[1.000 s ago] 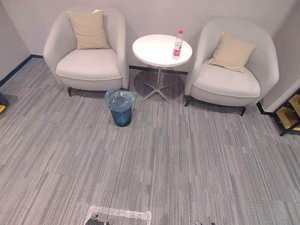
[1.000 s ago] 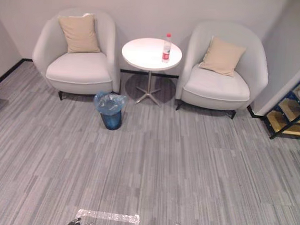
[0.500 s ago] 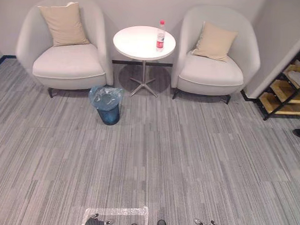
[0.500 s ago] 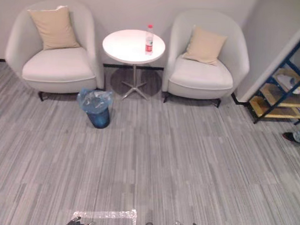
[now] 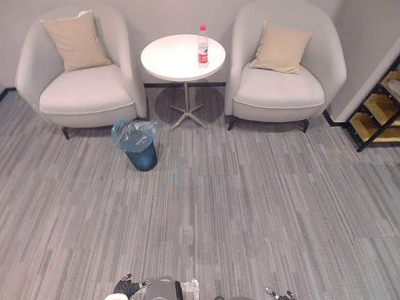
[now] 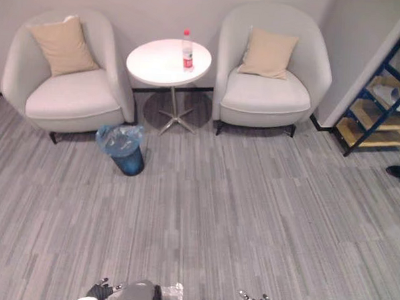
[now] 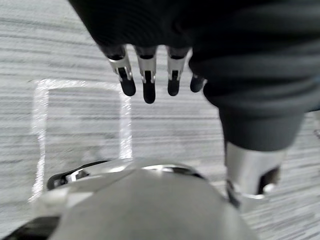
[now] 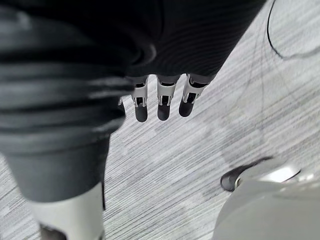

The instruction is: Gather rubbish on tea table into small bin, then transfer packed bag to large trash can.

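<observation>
Low at the near edge of the head views, the left hand [image 7: 146, 82] and the right hand [image 8: 162, 102] hang with fingers straight and relaxed, pointing down at the grey striped carpet [image 5: 250, 212], grasping and touching nothing. Across the room a bottle [image 5: 203, 47] stands upright on the round white tea table [image 5: 171, 59] between the left armchair [image 5: 83, 95] and the right armchair [image 5: 279, 93]. The small bin [image 5: 139, 147], lined with a blue bag, sits on the carpet just beside the left armchair's front corner, near the table's foot.

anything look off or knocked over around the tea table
Nothing spilled or toppled. The clear plastic bottle with a red label stands upright on the round white table, and the small blue bin lined with a bag stands upright nearby.
</observation>
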Motion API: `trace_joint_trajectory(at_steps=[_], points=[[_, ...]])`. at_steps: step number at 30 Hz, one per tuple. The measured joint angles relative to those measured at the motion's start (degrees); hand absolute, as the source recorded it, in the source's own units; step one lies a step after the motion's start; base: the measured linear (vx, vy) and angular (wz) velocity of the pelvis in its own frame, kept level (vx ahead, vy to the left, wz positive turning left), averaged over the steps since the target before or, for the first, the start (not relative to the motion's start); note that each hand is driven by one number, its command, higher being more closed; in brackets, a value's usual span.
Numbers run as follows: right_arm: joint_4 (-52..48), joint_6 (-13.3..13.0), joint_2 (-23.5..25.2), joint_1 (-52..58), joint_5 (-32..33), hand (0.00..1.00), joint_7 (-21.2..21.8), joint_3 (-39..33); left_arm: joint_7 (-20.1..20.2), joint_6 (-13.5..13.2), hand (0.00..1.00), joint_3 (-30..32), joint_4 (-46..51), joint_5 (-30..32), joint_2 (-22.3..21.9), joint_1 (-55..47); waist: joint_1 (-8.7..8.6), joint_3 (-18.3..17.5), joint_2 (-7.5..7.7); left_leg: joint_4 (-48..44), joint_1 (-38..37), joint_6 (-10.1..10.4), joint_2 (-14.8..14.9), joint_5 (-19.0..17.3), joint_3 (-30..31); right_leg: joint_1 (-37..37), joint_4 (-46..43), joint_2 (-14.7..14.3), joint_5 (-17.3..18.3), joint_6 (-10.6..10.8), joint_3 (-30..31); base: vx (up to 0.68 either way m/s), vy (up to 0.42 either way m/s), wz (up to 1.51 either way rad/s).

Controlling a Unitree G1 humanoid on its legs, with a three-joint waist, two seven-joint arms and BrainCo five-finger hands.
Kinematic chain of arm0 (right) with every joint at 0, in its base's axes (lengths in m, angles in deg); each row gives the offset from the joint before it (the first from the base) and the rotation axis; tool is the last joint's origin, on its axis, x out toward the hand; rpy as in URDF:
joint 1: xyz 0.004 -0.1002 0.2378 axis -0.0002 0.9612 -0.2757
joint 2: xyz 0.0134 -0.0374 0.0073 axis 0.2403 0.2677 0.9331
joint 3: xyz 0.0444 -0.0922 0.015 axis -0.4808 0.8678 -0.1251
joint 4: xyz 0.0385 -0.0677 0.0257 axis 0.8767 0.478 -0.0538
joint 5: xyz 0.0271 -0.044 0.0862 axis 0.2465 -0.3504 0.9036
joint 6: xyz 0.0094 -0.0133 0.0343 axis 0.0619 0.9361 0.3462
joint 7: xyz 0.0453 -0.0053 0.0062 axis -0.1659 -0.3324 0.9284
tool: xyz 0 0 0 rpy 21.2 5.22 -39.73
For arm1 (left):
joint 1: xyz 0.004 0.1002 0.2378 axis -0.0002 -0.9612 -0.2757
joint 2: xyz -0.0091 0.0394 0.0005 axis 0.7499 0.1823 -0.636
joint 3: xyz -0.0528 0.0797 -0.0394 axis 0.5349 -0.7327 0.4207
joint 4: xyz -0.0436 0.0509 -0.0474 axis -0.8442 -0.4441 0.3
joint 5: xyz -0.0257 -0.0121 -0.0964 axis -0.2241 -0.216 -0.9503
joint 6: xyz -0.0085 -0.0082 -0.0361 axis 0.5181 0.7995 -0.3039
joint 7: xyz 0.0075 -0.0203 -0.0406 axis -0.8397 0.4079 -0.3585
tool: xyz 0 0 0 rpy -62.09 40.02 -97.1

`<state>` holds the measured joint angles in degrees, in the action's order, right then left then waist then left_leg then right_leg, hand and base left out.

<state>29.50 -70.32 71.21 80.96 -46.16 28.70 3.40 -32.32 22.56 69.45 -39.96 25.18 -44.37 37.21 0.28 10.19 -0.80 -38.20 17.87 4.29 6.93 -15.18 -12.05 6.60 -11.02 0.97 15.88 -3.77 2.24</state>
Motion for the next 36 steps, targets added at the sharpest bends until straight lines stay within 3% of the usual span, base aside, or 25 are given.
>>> trace_joint_trajectory(at_steps=[3, 4, 6, 7, 9, 10, 11, 12, 13, 14, 15, 17, 18, 20, 21, 23, 25, 26, 27, 28, 30, 32, 33, 35, 36], points=[[0.3, 0.0, -0.2, -0.8, 0.3, 0.00, -0.1, 0.0, -0.1, 0.0, 0.00, -0.4, -0.1, -0.7, -0.5, -0.1, 0.45, -0.2, -0.50, 20.1, 0.4, 0.3, -4.8, 7.7, 2.7, 1.9, 2.7, 2.6, 2.1, 2.2, 2.3, 0.36, 0.229, -0.39], [0.9, 0.0, -0.2, -1.5, 0.3, 0.00, -0.1, 0.2, -0.1, -0.1, 0.00, -0.9, -0.3, -1.0, -0.4, -0.2, 1.22, -0.1, -0.56, 21.0, 0.6, -2.1, -5.4, 12.6, 3.8, 2.4, 3.1, 2.9, 3.2, 2.9, 3.9, 0.44, 0.318, -0.73], [1.6, 0.0, 1.8, -2.5, 0.1, 0.00, 0.1, 0.5, 0.0, -0.3, 0.00, -1.1, -0.3, -0.9, 0.9, -0.4, 1.69, -0.9, 1.35, 17.7, 1.4, -3.6, -7.1, 9.0, 2.4, 1.9, 0.1, 4.8, 3.5, 3.6, 5.0, 0.54, 0.303, -0.50], [1.7, 0.0, 2.7, -2.6, -0.4, 0.00, 0.2, 0.4, 0.0, -0.5, 0.00, -1.2, -0.3, -0.9, 1.3, -0.3, 1.86, -1.2, 2.23, 17.6, 0.7, -3.9, -7.8, 7.4, 1.3, -0.7, -5.6, 5.6, 3.3, 4.5, 5.2, 0.52, 0.224, -0.20], [2.0, 0.0, 2.4, -2.5, -1.5, 0.00, 0.5, -0.1, 0.0, -0.6, 0.00, -1.3, -0.7, -1.2, 1.3, -0.2, 2.06, -1.2, 2.34, 17.9, -2.8, -5.8, -8.6, 5.5, 0.0, -5.0, -18.5, 6.0, 1.1, 9.0, 5.7, 0.50, 0.212, -0.22], [1.6, 0.0, 2.3, -2.6, -1.5, 0.00, 0.5, -0.1, 0.0, -0.6, 0.00, -1.8, -0.8, -1.5, 1.2, -0.3, 1.99, -1.1, 2.17, 18.5, -5.9, -6.1, -8.8, 3.8, -0.2, -8.5, -28.6, 6.2, -0.9, 14.0, 5.6, 0.37, 0.143, -0.17], [1.3, -0.1, 2.3, -2.7, -1.5, 0.00, 0.6, -0.1, 0.0, -0.6, 0.00, -1.8, -0.8, -1.5, 1.2, -0.3, 1.96, -1.1, 2.09, 18.8, -7.0, -6.1, -8.8, 3.3, -0.2, -9.8, -32.2, 6.3, -1.2, 14.7, 5.1, 0.46, 0.135, -0.17], [0.5, -0.3, 2.3, -2.7, -1.6, 0.00, 0.8, -0.1, 0.0, -0.6, 0.00, -2.5, -1.4, -1.5, 1.4, 0.2, 2.01, -1.0, 2.09, 21.0, -11.7, -6.1, -9.3, 2.8, 0.0, -13.7, -41.0, 6.8, -0.2, 13.2, 2.3, 0.54, 0.124, -0.04], [-0.1, -0.4, 2.1, -2.9, -1.6, 0.00, 0.9, -0.1, 0.1, -0.6, 0.00, -3.7, -1.6, -1.9, 1.5, 0.6, 1.82, -0.7, 1.48, 24.1, -16.0, -6.1, -9.4, 2.8, 0.4, -16.0, -43.8, 8.0, 1.3, 10.9, -2.4, 0.53, 0.101, 0.00], [-0.1, -0.5, 2.1, -3.0, -1.6, 0.00, 0.9, 0.0, 0.1, -0.6, 0.00, -3.8, -1.6, -1.9, 1.4, 0.7, 1.77, -0.5, 1.06, 25.1, -17.4, -6.1, -9.3, 2.8, 0.5, -16.8, -43.7, 8.2, 1.8, 10.0, -3.9, 0.43, 0.024, 0.08], [-0.4, -0.7, 1.8, -3.4, -2.0, 0.00, 1.1, 0.0, 0.1, -0.6, 0.00, -4.0, -1.6, -1.9, 1.0, 1.2, 1.45, -0.4, 0.83, 27.1, -21.0, -6.1, -8.5, 2.8, 0.7, -19.0, -41.1, 8.1, 3.2, 7.7, -7.9, 0.41, -0.024, 0.12], [-0.7, -0.7, 1.6, -4.2, -2.8, 0.00, 1.2, 0.1, 0.2, -0.7, 0.00, -4.0, -1.4, -1.9, 0.7, 1.6, 0.79, -0.1, 0.06, 27.5, -23.2, -6.1, -7.2, 2.8, 1.3, -22.3, -34.4, 7.6, 3.8, 7.0, -11.1, 0.39, -0.080, 0.20], [-1.3, -0.9, 1.6, -4.6, -3.0, 0.00, 1.2, 0.1, 0.2, -0.7, 0.00, -4.1, -1.4, -1.9, 0.5, 1.6, 0.01, 0.1, -0.42, 27.5, -24.4, -6.1, -5.9, 2.8, 1.9, -24.3, -26.9, 6.3, 2.5, 6.6, -11.3, 0.38, -0.145, 0.31], [-1.4, -1.0, 1.6, -4.8, -3.3, 0.00, 1.3, 0.4, 0.3, -0.8, 0.00, -4.1, -1.4, -1.9, 0.6, 1.5, -0.63, 0.1, -0.12, 27.6, -26.1, -5.1, -5.4, 2.2, 2.8, -24.7, -13.9, 4.8, -5.5, 6.1, -10.6, 0.44, -0.197, 0.35], [-0.9, -1.0, 1.8, -3.8, -3.7, 0.00, 1.4, 0.8, 0.4, -0.9, 0.00, -4.0, -1.4, -2.0, 1.5, 1.3, -0.62, -0.8, 2.30, 27.5, -27.6, -2.3, -7.0, 0.4, 5.3, -24.8, -6.6, 5.0, -18.2, 3.9, -7.9, 0.43, -0.219, 0.18], [-0.3, -1.0, -0.3, -4.1, -3.8, 0.00, 1.7, 0.7, 0.3, -1.0, 0.00, -3.9, -2.4, -1.9, -1.0, 1.8, -0.56, -1.4, -1.38, 26.4, -28.9, -0.8, -3.5, -1.2, 8.2, -24.5, -10.6, 2.8, -13.0, 3.3, -9.3, 0.44, -0.241, 0.17], [0.0, -1.0, -1.2, -4.0, -3.7, 0.00, 1.8, 0.2, 0.2, -1.1, 0.00, -3.3, -2.5, -1.9, -3.1, 2.2, -0.85, -1.5, -3.13, 22.2, -27.4, -0.5, -1.9, -1.2, 8.6, -22.8, -9.1, 1.4, -11.1, 2.4, -10.6, 0.34, -0.204, 0.20], [0.0, -1.0, -1.3, -4.0, -3.6, 0.00, 1.6, 0.1, 0.3, -1.0, 0.00, -2.2, -2.5, -1.8, -4.7, 2.9, -0.94, -0.9, -3.68, 10.9, -23.1, 0.8, -0.3, -0.5, 9.5, -20.1, -8.0, 0.2, -9.4, 1.6, -11.0, 0.26, -0.191, 0.18], [-0.3, -1.0, -1.2, -3.9, -3.6, 0.00, 1.6, 0.4, 0.4, -1.0, 0.00, -1.2, -1.9, -1.8, -5.4, 2.9, -0.93, -0.7, -3.63, 6.0, -21.4, 2.0, 0.5, 0.4, 9.5, -19.0, -7.6, -0.1, -8.7, 1.4, -11.2, 0.38, -0.257, 0.23], [-0.8, -1.0, -1.2, -3.5, -3.4, 0.00, 1.4, 1.3, 0.5, -1.0, 0.00, 0.3, -0.3, -1.8, -5.4, 2.9, -0.67, 0.1, -3.04, -6.5, -16.6, 2.2, 3.2, 2.6, 9.1, -15.6, -6.8, -1.1, -6.6, 0.5, -11.9, 0.29, -0.174, 0.11], [-1.6, -1.0, -0.4, -2.8, -2.6, 0.00, 1.1, 2.3, 0.5, -1.1, 0.00, 1.1, 1.4, -1.8, -5.2, 2.8, -0.14, 1.1, -2.02, -14.3, -12.8, 1.6, 5.5, 1.5, 5.4, -10.9, -6.3, -1.2, -4.7, -0.4, -12.6, 0.31, -0.169, 0.13], [-2.4, -1.0, 0.3, -2.0, -1.6, 0.00, 1.0, 2.2, 0.4, -1.1, 0.00, 1.0, 2.4, -1.9, -5.1, 2.8, -0.04, 1.1, -1.63, -13.4, -9.3, 0.6, 5.9, 0.3, 2.3, -7.5, -4.2, -0.9, -3.4, 0.4, -13.1, 0.27, -0.099, 0.15], [-2.2, -0.9, 0.7, -2.1, -1.3, 0.00, 1.0, 2.1, 0.3, -1.2, 0.00, 0.9, 2.6, -2.0, -5.1, 2.9, 0.24, 1.1, -1.62, -7.9, -6.7, 0.6, 4.8, -0.2, 0.3, -5.3, -2.0, -0.4, -3.3, 1.2, -13.4, 0.28, 0.004, 0.08], [-1.7, -0.9, 0.8, -2.6, -1.3, 0.00, 1.0, 2.0, 0.2, -1.3, 0.00, 0.4, 2.7, -2.0, -5.0, 3.1, 0.39, 1.1, -1.49, 4.7, -5.7, 0.4, 1.2, 0.3, -0.3, -3.3, -0.3, 0.9, -3.3, 2.2, -13.7, 0.35, 0.050, 0.06], [-1.1, -0.9, 0.7, -2.7, -1.2, 0.00, 1.0, 1.8, 0.3, -1.2, 0.00, 0.2, 2.5, -2.0, -4.9, 3.3, 0.55, 1.1, -1.45, 15.0, -5.5, 0.3, -1.9, 3.0, 0.1, -1.5, 0.6, 2.0, -2.8, 3.1, -13.6, 0.40, 0.120, 0.05]])
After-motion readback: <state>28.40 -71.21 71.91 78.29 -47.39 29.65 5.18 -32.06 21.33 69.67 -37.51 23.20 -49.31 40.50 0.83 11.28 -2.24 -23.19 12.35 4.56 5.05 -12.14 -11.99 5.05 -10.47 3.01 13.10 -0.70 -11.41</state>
